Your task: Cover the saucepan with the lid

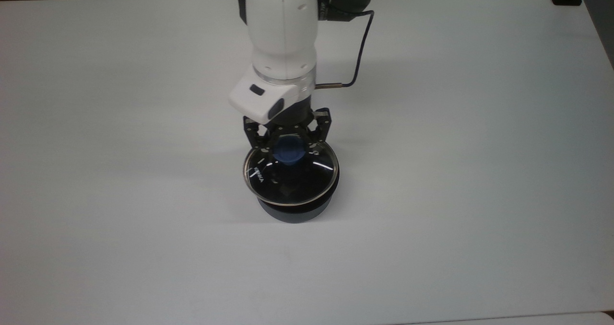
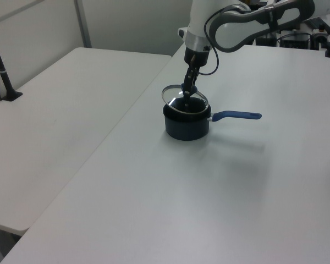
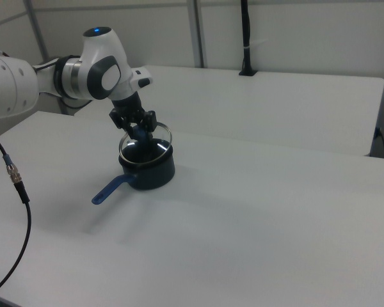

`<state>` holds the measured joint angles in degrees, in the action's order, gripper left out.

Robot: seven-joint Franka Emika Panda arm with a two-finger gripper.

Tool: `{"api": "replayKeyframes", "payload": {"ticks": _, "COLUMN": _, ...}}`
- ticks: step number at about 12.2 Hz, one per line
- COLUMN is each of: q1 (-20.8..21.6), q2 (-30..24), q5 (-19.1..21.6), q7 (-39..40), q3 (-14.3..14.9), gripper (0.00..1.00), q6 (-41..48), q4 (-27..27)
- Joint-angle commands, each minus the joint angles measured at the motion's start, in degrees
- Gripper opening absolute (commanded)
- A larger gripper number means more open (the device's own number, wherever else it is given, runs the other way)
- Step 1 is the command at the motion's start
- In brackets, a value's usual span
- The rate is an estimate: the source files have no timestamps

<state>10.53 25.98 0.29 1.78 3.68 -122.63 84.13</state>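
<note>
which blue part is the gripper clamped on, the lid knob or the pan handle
The lid's blue knob: the gripper is shut on it, while the saucepan's long handle sticks out untouched.

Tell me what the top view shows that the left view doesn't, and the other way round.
Top view alone: white lettering on the lid. Left view alone: the saucepan's long blue handle pointing to the left view's right, and the lid tilted, its far edge raised above the rim. Both: the lid held over the saucepan on the white table.
</note>
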Motion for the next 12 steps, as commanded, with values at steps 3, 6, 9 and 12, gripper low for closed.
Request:
{"api": "replayKeyframes", "payload": {"ticks": 3, "q1": 1.3, "q2": 0.5, "q5": 0.1, "q7": -0.9, "q3": 0.4, "gripper": 0.47, "q6": 0.1, "q4": -0.9}}
{"api": "replayKeyframes", "payload": {"ticks": 6, "q1": 1.3, "q2": 0.7, "q5": 0.1, "q7": -0.8, "q3": 0.4, "gripper": 0.5, "q6": 0.3, "q4": -0.8}}
{"api": "replayKeyframes", "payload": {"ticks": 9, "q1": 1.3, "q2": 0.8, "q5": 0.1, "q7": -0.8, "q3": 0.5, "gripper": 0.73, "q6": 0.4, "q4": -0.1}}
{"api": "replayKeyframes", "payload": {"ticks": 12, "q1": 1.2, "q2": 0.4, "q5": 0.0, "q7": -0.8, "q3": 0.7, "gripper": 1.0, "q6": 1.2, "q4": 0.4}}
